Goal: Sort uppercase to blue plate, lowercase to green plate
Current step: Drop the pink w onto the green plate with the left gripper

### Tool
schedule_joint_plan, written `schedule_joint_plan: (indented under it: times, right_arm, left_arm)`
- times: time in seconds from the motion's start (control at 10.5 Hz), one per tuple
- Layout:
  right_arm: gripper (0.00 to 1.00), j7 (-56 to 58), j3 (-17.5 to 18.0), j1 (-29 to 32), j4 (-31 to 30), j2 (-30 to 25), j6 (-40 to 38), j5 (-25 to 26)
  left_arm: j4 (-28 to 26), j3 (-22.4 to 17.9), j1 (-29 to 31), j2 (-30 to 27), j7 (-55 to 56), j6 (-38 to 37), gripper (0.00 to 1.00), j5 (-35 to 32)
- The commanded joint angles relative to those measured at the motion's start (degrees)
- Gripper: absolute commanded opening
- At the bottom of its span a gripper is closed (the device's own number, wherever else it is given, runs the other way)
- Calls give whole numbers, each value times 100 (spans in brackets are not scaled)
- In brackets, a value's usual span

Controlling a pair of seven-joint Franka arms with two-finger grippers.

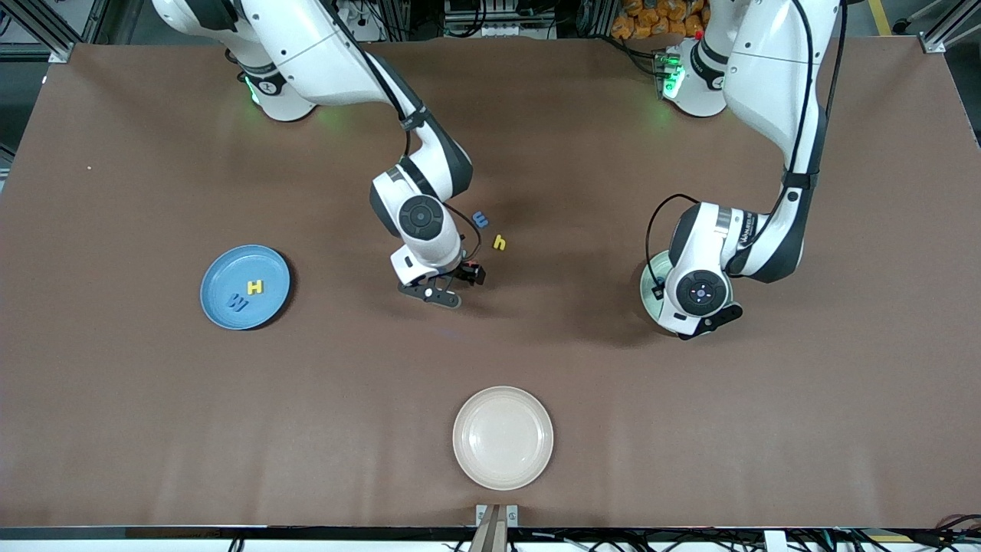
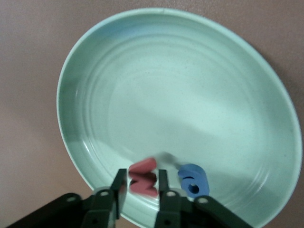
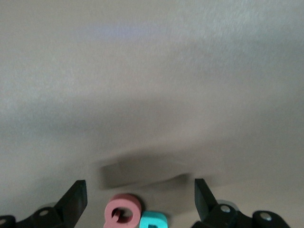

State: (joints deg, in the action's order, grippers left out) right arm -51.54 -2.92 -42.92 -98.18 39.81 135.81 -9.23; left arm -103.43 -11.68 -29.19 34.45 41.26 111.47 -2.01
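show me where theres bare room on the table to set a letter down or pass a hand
Bare cloth lies between the blue plate and the cream plate, and between the cream plate and the green plate. It is crowded mid-table: the open right pincer hangs over the red Q and teal R, beside the yellow h. The left pincer covers the green plate.
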Motion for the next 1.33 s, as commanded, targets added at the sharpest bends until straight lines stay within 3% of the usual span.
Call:
schedule_joint_plan:
  times: [0.0,0.38,0.67,0.95,1.05,1.24]
  right_arm:
    - [100,-224,-33,-129,142,97,-89,-105]
    - [100,-233,-42,-217,150,176,200,-96]
    - [100,-233,-42,-217,159,220,314,-105]
    - [100,-364,-42,-269,159,264,499,-105]
    - [100,-383,-42,-296,159,264,499,-105]
    - [100,-426,-42,-357,107,264,534,-105]
  left_arm:
    - [-99,-10,62,-211,-433,-230,80,-133]
    - [67,34,106,-343,-365,-266,81,42]
    - [340,113,62,-316,-6,-266,81,1094]
    - [586,473,18,-115,444,-239,81,1763]
    - [587,587,10,-36,462,-205,89,1931]
    - [587,763,-34,35,471,-204,92,1985]
